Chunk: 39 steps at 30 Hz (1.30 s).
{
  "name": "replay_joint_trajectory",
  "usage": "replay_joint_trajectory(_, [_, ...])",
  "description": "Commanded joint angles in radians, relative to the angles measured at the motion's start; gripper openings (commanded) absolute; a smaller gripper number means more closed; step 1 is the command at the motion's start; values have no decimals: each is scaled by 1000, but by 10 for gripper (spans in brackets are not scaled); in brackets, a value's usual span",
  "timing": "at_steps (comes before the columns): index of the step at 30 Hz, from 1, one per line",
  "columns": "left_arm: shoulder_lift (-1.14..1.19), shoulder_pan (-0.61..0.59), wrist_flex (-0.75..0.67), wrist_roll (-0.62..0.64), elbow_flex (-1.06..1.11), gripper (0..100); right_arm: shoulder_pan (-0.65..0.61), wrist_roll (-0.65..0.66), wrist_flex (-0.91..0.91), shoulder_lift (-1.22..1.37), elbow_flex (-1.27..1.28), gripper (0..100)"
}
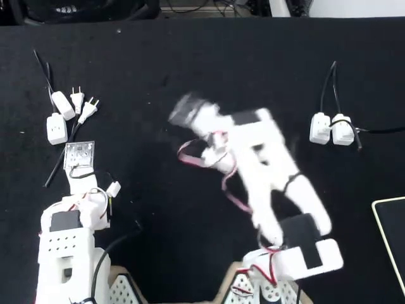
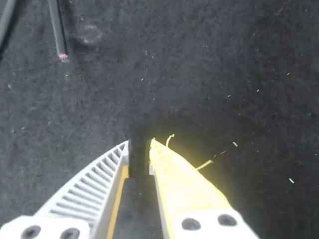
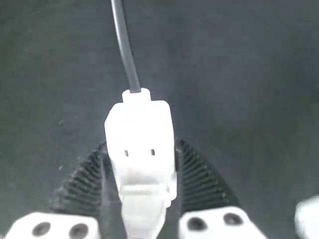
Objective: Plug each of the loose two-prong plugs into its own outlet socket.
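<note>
Black cloth table (image 1: 190, 57). Two loose plugs (image 1: 77, 98) lie far left (likely light, rigid; grasp the body, not prongs). Right claw (image 3: 141, 147) pinches a corded socket (image 3: 139, 127); left claw (image 2: 139, 143) pressed together, empty.

On your table (image 1: 190, 57), two loose plugs (image 1: 77, 98) lie just right of two sockets (image 1: 56, 128) at the left; another socket pair (image 1: 321, 128) sits far right, an arm (image 1: 266, 171) between.

The black surface (image 1: 190, 57) is carrying two loose two-prong plugs (image 1: 77, 99) lying just beside two white sockets (image 1: 57, 128) at one side, while two more white socket pieces (image 1: 320, 128) are sitting together well apart across it.
</note>
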Motion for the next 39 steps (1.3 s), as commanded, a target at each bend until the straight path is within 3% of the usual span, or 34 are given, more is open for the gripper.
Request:
replay_joint_trajectory(1, [-15,-5,-15,11,-62,80,224,-371,91,-39,-200,11])
replay_joint_trajectory(4, [-15,-7,-17,12,-61,80,350,-489,117,-39,-278,11])
replay_joint_trajectory(11, [-15,-15,-80,12,-30,80,489,-500,107,-38,-303,11])
replay_joint_trajectory(20, [-15,-7,-80,14,-27,80,497,-509,44,211,-390,11])
replay_joint_trajectory(27, [-15,-7,-80,14,-27,79,525,-652,71,506,-665,11])
replay_joint_trajectory(35, [-15,-10,-80,14,-27,79,522,-721,218,786,-1056,17])
replay_joint_trajectory(39, [-15,-8,-80,14,-25,79,517,-726,299,909,-1254,99])
